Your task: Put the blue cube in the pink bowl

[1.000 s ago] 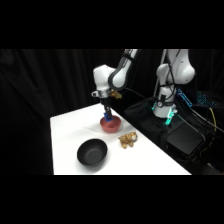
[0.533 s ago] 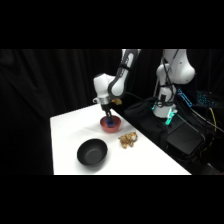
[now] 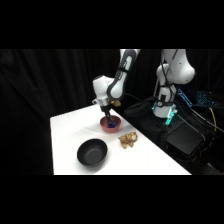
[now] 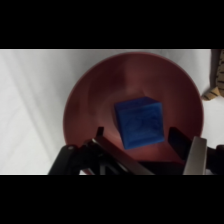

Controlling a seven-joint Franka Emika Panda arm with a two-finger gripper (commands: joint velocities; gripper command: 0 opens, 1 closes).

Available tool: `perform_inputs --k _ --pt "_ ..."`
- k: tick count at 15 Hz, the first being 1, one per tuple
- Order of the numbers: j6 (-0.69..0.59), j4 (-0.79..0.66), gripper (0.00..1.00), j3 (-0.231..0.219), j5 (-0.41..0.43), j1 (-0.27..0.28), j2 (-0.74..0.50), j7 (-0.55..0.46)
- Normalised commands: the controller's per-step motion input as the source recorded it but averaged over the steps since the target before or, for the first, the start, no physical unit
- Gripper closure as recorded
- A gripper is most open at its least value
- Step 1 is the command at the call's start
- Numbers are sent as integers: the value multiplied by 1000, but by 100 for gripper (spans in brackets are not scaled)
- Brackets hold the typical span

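The blue cube (image 4: pixel 140 122) rests on the floor of the pink bowl (image 4: pixel 90 100), slightly turned. My gripper (image 4: pixel 137 137) hangs just above it, open, one finger on each side of the cube with a narrow gap to each face. From the side, the gripper (image 3: pixel 107 118) reaches down into the pink bowl (image 3: pixel 112 126) at the table's far middle, and a bit of the blue cube (image 3: pixel 111 121) shows inside.
A larger black bowl (image 3: pixel 92 152) stands nearer the table's front. A small tan object (image 3: pixel 128 140) lies right of the pink bowl, also at the wrist view's right edge (image 4: pixel 216 90). The white table (image 3: pixel 70 130) ends just behind the pink bowl. The arm's base (image 3: pixel 167 95) and dark equipment stand to the right.
The gripper has come down from above the pink bowl until its fingers are inside it.
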Motion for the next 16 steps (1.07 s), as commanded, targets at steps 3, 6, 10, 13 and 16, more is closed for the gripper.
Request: perform_inputs --k 3,6,10,13,16 --pt "-84 -75 0 -74 -171 46 -254 182" --pt "-258 -123 0 -98 -208 84 -454 214" --pt "-348 -57 0 -97 -194 91 -460 198" --pt "-374 22 0 -98 -207 83 -434 202" --pt "-361 71 0 -92 -210 62 -399 189"
